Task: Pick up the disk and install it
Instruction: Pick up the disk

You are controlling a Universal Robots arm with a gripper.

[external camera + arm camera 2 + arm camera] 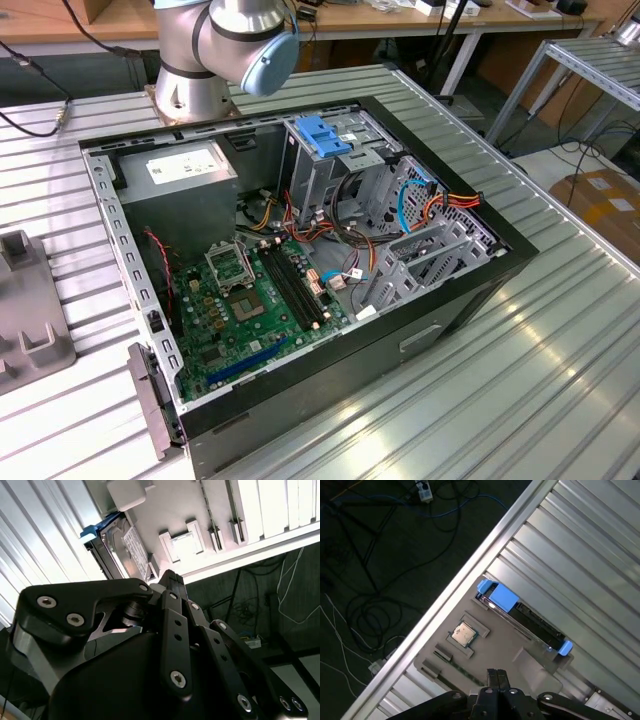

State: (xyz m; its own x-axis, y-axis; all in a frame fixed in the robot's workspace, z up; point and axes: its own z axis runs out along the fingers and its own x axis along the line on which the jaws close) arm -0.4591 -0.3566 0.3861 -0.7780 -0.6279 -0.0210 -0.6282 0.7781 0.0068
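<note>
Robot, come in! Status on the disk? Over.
Black gripper shut, empty, over flat grey tray. Grey metal disk with blue rails sits in tray, untouched. Nothing between them.

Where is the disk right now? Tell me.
In the first wrist view, the disk stands on edge in the grey tray on the ribbed table, beside the chip and apart from the claw.
</note>
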